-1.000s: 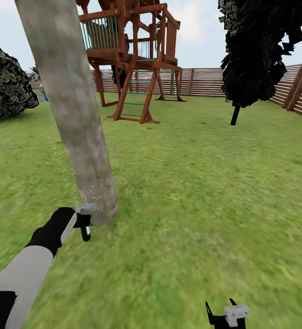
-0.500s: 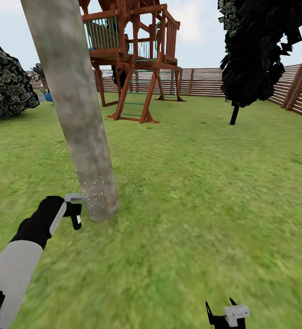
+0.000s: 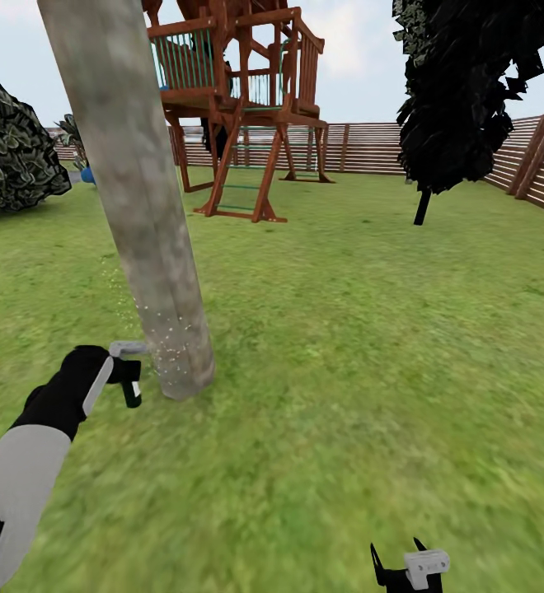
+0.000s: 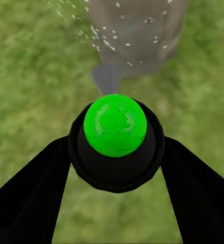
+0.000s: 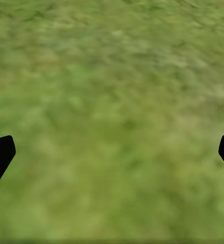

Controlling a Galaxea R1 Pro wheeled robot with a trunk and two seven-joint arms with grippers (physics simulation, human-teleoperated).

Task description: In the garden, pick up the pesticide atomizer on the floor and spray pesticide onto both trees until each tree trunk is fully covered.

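A thick beige-grey tree trunk [image 3: 140,206] leans up out of the grass floor [image 3: 346,371] at the left of the head view. Just left of its base my left gripper [image 3: 128,375] is shut on the pesticide atomizer [image 3: 132,387]. The atomizer's grey nozzle [image 3: 128,348] points at the bark. Whitish pesticide specks [image 3: 163,329] dot the lower trunk. In the left wrist view the atomizer [image 4: 115,125] has a green ball on a black body, held between my black fingers [image 4: 30,198], facing the speckled trunk [image 4: 137,35]. My right gripper [image 3: 400,564] hangs open low over the grass [image 5: 112,112].
A wooden play tower [image 3: 239,91] stands behind the trunk. A narrow all-black tree [image 3: 461,91] rises at the right, near the slatted fence [image 3: 371,148]. Dark green mottled foliage [image 3: 12,148] bulks at the far left. Open lawn spreads to the right of the trunk.
My left arm has drawn the atomizer a little left and up along the trunk's base. The view shifted slightly early on. The right gripper has stayed still.
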